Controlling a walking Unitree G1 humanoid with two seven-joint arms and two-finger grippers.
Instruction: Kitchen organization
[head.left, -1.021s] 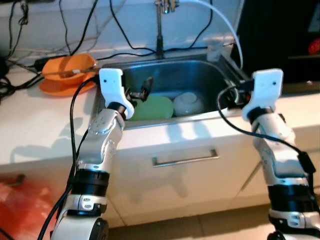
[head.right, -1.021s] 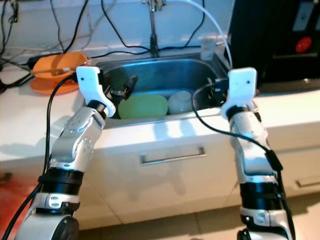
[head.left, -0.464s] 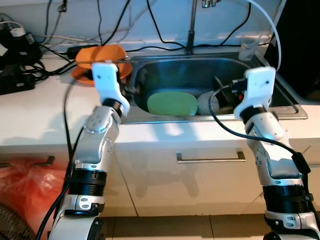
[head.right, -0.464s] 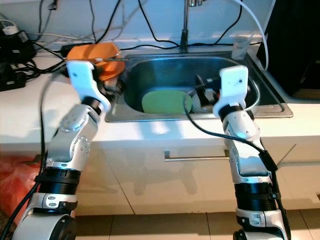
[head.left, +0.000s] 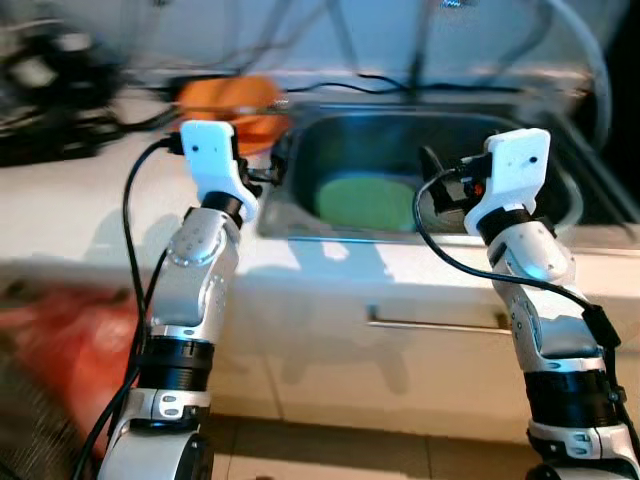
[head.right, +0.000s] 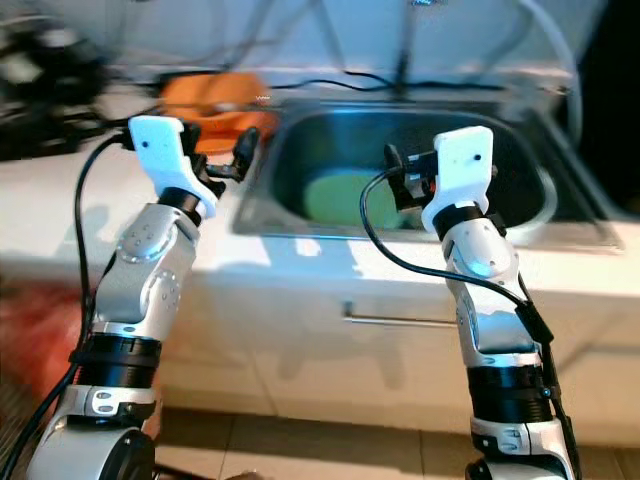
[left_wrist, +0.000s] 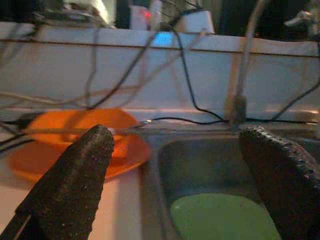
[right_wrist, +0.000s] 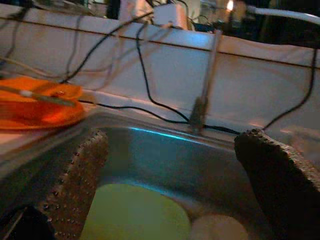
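Observation:
A green plate (head.left: 368, 200) lies in the steel sink (head.left: 400, 130), with a white bowl (right_wrist: 220, 229) beside it. An orange dish (head.left: 232, 103) holding a utensil sits on the counter just left of the sink. My left gripper (head.left: 268, 172) hovers open at the sink's left rim, near the orange dish, with nothing between its fingers (left_wrist: 85, 165). My right gripper (head.left: 432, 175) is open and empty over the right part of the sink, above the green plate's right edge. Both eye views are blurred.
The faucet (left_wrist: 240, 100) rises behind the sink, and black cables trail along the back wall and counter. A drawer handle (head.left: 435, 325) runs across the cabinet front below. A red bag (head.left: 60, 330) sits low on the left. Dark devices (head.left: 40, 70) stand at the back left.
The whole picture has shifted and blurred, so the camera is moving. Relative to the sink, both grippers now sit further left: the left at its left rim, the right over the basin.

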